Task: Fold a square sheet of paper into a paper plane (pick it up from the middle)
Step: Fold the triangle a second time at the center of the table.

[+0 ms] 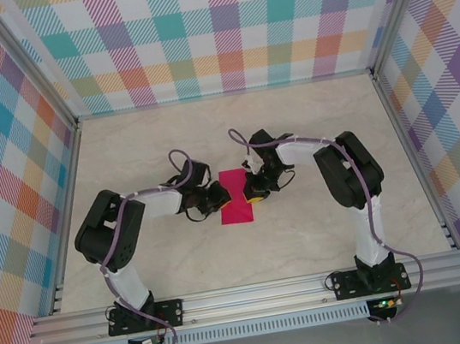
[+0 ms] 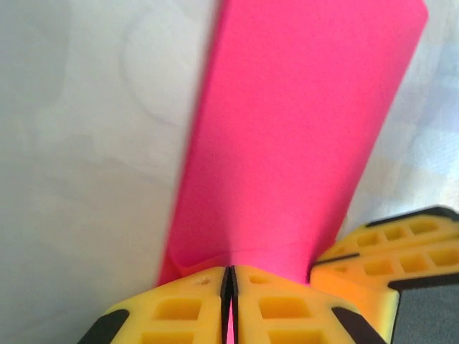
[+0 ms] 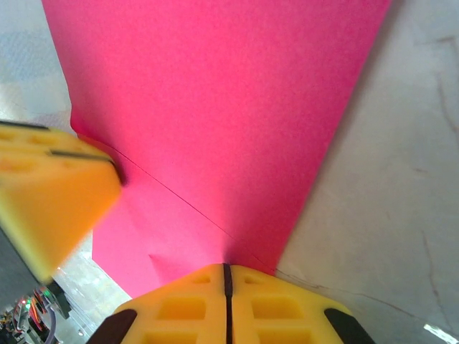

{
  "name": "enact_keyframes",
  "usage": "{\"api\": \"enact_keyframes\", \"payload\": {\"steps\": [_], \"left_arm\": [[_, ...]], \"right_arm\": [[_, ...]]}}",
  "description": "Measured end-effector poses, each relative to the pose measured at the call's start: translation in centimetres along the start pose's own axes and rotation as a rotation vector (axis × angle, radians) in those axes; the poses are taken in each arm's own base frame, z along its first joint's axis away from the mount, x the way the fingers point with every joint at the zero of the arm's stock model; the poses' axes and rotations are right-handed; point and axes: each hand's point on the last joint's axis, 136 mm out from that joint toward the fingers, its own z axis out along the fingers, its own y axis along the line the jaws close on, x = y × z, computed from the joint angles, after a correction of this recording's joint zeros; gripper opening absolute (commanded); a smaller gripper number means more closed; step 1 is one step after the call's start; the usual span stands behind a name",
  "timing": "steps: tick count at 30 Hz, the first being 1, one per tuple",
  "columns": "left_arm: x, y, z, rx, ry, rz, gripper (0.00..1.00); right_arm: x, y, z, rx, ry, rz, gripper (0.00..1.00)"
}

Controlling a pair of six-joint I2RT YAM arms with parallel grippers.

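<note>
Mid-table, between the two arms: the sheet of paper, magenta-pink, showing from above as a rectangle longer near-to-far than left-to-right, lying on the pale marbled table. At its left edge, the left gripper; at its right edge, the right gripper. The two facing each other across the pink, both arms bent inward from bases bolted at the near rail. From the left wrist: yellow fingers pressed together, only a thin dark seam between them and a sliver of pink low in that seam, the paper lying beneath. Pink stretching away from the tips, with a darker, shaded band along one long side. Low on the right of that view, a yellow finger of the other gripper, touching the sheet's edge. From the right wrist: fingers likewise together, seam closed, tips meeting the paper's edge; impossible to tell whether any paper sits between them. A fine straight crease line across the pink, slanting from the left gripper's blurred yellow finger towards the right gripper's tips. Around the table, plaid walls in pastel colours on the left, far and right sides.
</note>
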Motion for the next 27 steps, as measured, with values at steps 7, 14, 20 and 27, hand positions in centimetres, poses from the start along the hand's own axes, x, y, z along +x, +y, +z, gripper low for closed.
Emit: {"api": "enact_keyframes", "payload": {"steps": [7, 14, 20, 27], "left_arm": [[-3.7, 2.3, -2.4, -0.049, -0.107, -0.055, 0.18], [-3.1, -1.2, -3.7, 0.041, -0.11, 0.009, 0.14], [0.1, -3.8, -1.4, 0.097, -0.019, 0.058, 0.06], [0.9, -2.4, 0.6, 0.056, 0.018, 0.04, 0.02]], "right_arm": [[0.0, 0.0, 0.0, 0.001, 0.0, 0.0, 0.1], [0.0, 0.0, 0.0, -0.001, 0.0, 0.0, 0.1], [0.0, 0.1, 0.0, -0.005, 0.0, -0.001, 0.1], [0.0, 0.3, -0.1, -0.012, 0.0, -0.002, 0.1]]}}
